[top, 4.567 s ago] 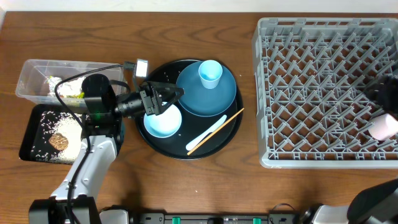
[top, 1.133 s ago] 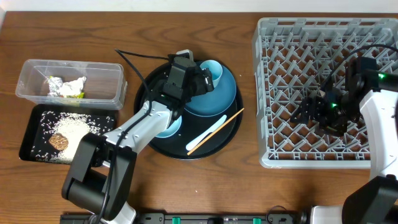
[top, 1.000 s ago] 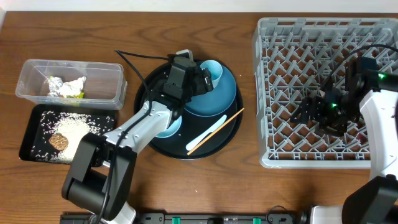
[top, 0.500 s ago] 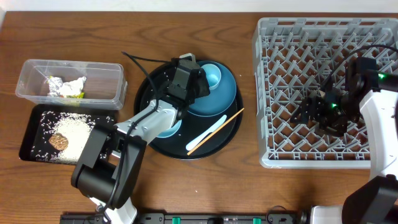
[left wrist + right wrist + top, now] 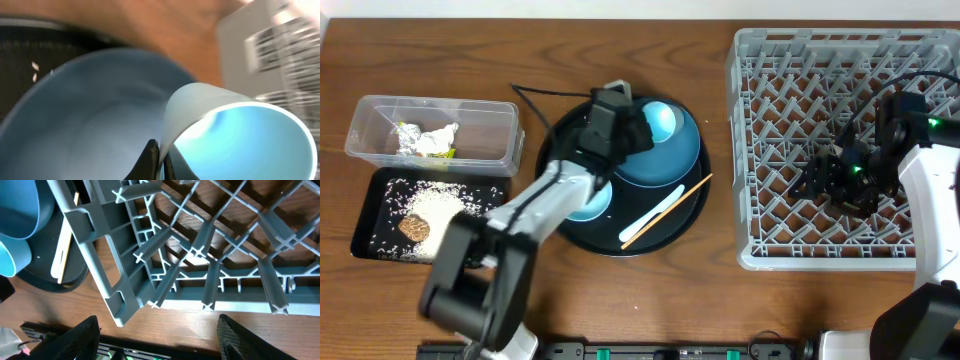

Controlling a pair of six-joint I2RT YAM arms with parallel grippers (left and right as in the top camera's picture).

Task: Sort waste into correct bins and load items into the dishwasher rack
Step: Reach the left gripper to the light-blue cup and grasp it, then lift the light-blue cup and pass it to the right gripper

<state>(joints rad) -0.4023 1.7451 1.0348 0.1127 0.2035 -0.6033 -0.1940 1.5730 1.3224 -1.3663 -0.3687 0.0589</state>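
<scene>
Pinching tight, the left gripper (image 5: 157, 155) holds the rim of the small pale blue cup (image 5: 200, 107), near the far edge of the blue plate (image 5: 90, 115). It looks light, thin-walled, slick; the rim seems the sensible hold.

left arm (image 5: 535, 205): glossy white tubular links with black joint housings; the lower part is blurred.
left wrist (image 5: 610, 125): black boxy block with a small pale grey piece on top.
left cable (image 5: 533, 93): thin, black, curved.
left gripper (image 5: 156, 159): matte black, tapered fingertips.
right arm (image 5: 932, 205): smooth white shell with a black segment above it.
right wrist (image 5: 855, 172): black, with small glowing green lights.
right cable (image 5: 920, 75): thin black arc.
right gripper (image 5: 160, 342): two broad, matte black fingers (image 5: 75, 342).
</scene>
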